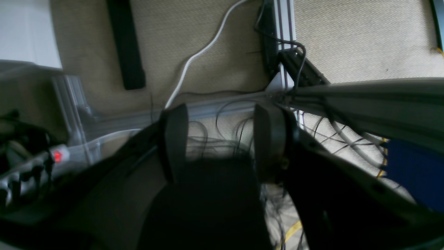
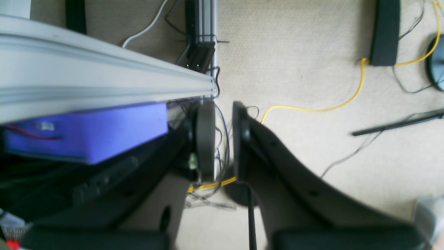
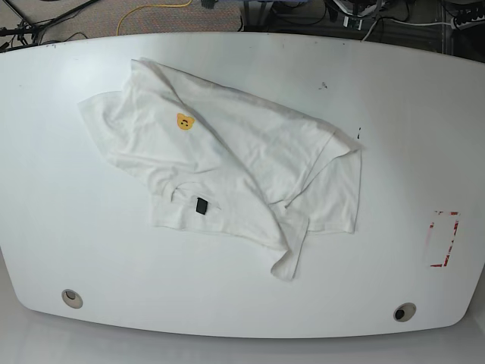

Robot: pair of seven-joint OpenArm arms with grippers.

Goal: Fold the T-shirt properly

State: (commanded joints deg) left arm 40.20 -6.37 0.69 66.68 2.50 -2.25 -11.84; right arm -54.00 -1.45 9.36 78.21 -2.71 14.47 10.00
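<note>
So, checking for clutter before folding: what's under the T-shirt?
The T-shirt lies crumpled on the white table. Only bare tabletop shows around it; anything beneath the cloth is hidden.

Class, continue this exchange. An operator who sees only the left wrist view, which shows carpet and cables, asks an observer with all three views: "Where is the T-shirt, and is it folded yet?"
Observer: The T-shirt lies crumpled and unfolded on the white table, left of centre in the base view.
Operator: Which side faces up?
Observer: The side with the small yellow bear face. A black tag shows lower down.
Operator: Is the right gripper holding anything?
Observer: No. The right gripper is open by a narrow gap with nothing between its fingers, and it is off the table over carpet.
</note>
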